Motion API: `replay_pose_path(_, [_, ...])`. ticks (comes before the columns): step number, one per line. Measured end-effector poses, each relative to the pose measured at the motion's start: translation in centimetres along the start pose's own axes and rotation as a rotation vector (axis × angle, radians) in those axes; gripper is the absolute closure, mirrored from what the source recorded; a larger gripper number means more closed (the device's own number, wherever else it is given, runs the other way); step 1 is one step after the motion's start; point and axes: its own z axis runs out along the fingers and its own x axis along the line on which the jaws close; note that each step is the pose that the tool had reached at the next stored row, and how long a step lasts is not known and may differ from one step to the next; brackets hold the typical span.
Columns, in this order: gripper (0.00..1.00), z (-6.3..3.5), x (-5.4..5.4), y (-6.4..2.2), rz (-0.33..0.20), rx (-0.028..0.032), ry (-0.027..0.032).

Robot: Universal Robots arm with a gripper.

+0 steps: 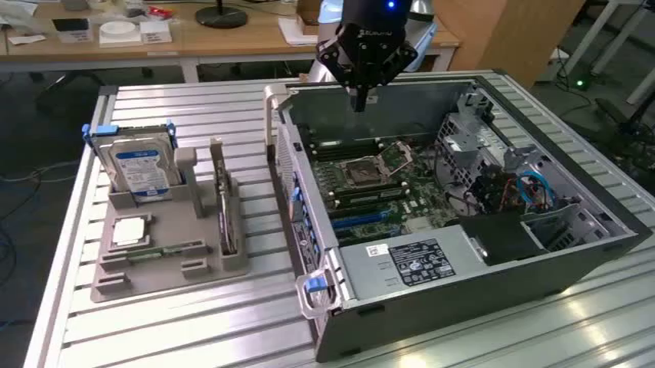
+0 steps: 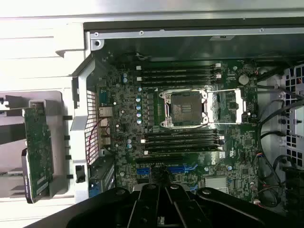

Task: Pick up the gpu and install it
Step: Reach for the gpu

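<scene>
The gpu (image 1: 226,222) stands on its edge in a slot of the grey holder (image 1: 164,272) on the exterior view's left, outside the computer. In the wrist view the gpu (image 2: 38,152) shows as a green board beside the case wall. My gripper (image 1: 358,103) hangs over the far end of the open computer case (image 1: 573,253), well away from the gpu. Its fingers (image 2: 153,202) are pressed together with nothing between them. Below my gripper (image 2: 164,187) lies the motherboard (image 2: 123,102) with its blue card slots (image 2: 178,168).
The holder also carries an upright hard drive (image 1: 140,165), a processor chip (image 1: 129,230) and a memory stick (image 1: 161,251). The case's rear wall (image 1: 297,207) stands between holder and motherboard. Cables (image 1: 532,188) and metal drive bays fill the case's right side.
</scene>
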Motion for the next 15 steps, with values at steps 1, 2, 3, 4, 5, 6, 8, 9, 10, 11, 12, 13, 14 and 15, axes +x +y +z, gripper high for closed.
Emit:
replay_pose_path(1, [0.89,0.0,0.0,0.0,0.0,0.0,0.0])
replay_pose_path(2, [0.89,0.0,0.0,0.0,0.0,0.0,0.0])
replay_pose_path(3, [0.89,0.0,0.0,0.0,0.0,0.0,0.0])
replay_pose_path(4, [0.89,0.0,0.0,0.0,0.0,0.0,0.0])
replay_pose_path(5, [0.89,0.0,0.0,0.0,0.0,0.0,0.0])
replay_pose_path(6, [0.89,0.0,0.03,0.0,0.0,0.0,0.0])
replay_pose_path(8, [0.89,-0.01,0.12,-0.01,0.0,0.0001,0.0])
replay_pose_path(9, [0.89,-0.01,0.15,-0.01,0.0,0.0001,0.0])
replay_pose_path(10, [0.89,0.0,0.19,-0.01,0.0,0.0,0.0])
replay_pose_path(11, [0.89,-0.01,0.25,-0.02,0.0,0.0001,0.0])
replay_pose_path(12, [0.89,-0.01,0.34,-0.03,0.0,0.0001,0.0])
replay_pose_path(13, [0.89,-0.01,0.42,-0.04,0.0,0.0001,0.0])
replay_pose_path(14, [0.89,-0.01,0.51,-0.04,0.0,0.0,0.0])
replay_pose_path(15, [0.89,-0.02,0.6,-0.05,0.0,0.0,0.0])
